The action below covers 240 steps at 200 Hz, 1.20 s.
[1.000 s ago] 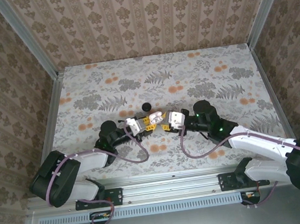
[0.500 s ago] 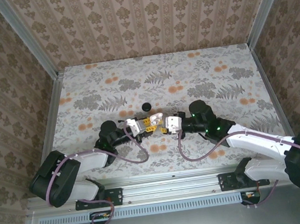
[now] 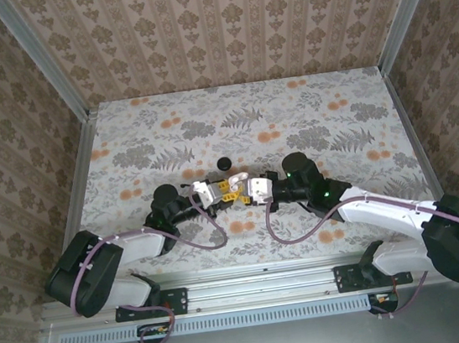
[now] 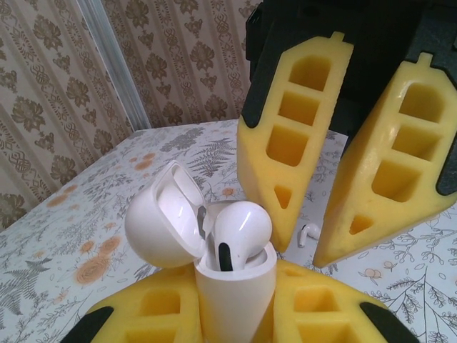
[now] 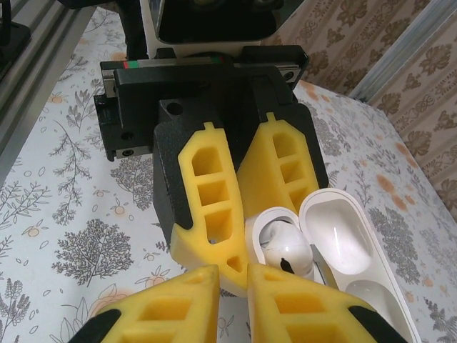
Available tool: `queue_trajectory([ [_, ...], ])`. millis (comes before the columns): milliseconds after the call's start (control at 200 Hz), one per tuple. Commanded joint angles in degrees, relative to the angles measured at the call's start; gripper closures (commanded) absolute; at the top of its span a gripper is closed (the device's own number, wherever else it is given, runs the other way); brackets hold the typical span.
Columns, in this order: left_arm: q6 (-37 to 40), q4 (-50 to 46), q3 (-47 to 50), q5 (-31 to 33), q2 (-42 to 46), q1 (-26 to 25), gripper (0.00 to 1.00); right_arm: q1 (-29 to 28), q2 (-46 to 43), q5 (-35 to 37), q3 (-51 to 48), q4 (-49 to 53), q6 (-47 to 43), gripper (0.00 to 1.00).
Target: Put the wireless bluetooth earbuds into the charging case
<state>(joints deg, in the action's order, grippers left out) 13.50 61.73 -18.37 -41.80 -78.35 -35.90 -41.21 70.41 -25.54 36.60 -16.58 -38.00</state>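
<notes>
Over the floral table (image 3: 306,111), left end effector (image 4: 234,321) pinches charging case (image 4: 235,282) (earbud (image 4: 241,227) seated), right end effector (image 5: 233,280) slightly open beside it.

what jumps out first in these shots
An open white charging case stands clamped in the left end effector, lid tipped back, with a white earbud sitting in it. The right end effector, slightly open, points at it with yellow fingers close to that earbud. What looks like a second earbud lies on the floral table beyond.

Glossy smooth white plastic charging case (image 4: 164,232) and earbud (image 4: 241,227)
</notes>
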Motion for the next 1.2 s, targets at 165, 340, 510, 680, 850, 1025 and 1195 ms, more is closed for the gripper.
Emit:
queue_trajectory([
  [165,0.28,0.58,0.35,-2.80,1.25,0.04,1.00,0.58,-6.02,-0.24,-2.23,-0.48,0.97,0.80],
  [340,1.01,0.13,0.02,-3.86,0.76,-0.05,1.00,0.69,-7.40,1.37,-3.39,-0.81,0.38,0.79],
  [510,1.09,-0.21,-0.62,-4.25,0.61,-0.05,1.00,0.69,-4.58,0.28,-1.64,-2.62,0.38,0.79],
  [680,1.18,-0.23,-0.56,-4.23,0.76,-0.05,1.00,0.69,-2.31,0.75,-0.69,-4.69,1.61,0.80],
  [850,1.45,-0.72,-0.61,-4.16,0.91,-0.05,1.00,0.69,-1.59,0.93,-0.30,-5.48,1.96,0.81],
  [1025,1.58,-0.96,-0.88,-4.43,0.83,-0.05,1.00,0.69,-0.64,0.02,0.57,-4.58,1.66,0.82],
  [1195,1.67,-0.94,-0.80,-4.25,0.96,-0.05,1.00,0.70,0.00,-0.62,0.76,-3.65,1.44,0.83],
])
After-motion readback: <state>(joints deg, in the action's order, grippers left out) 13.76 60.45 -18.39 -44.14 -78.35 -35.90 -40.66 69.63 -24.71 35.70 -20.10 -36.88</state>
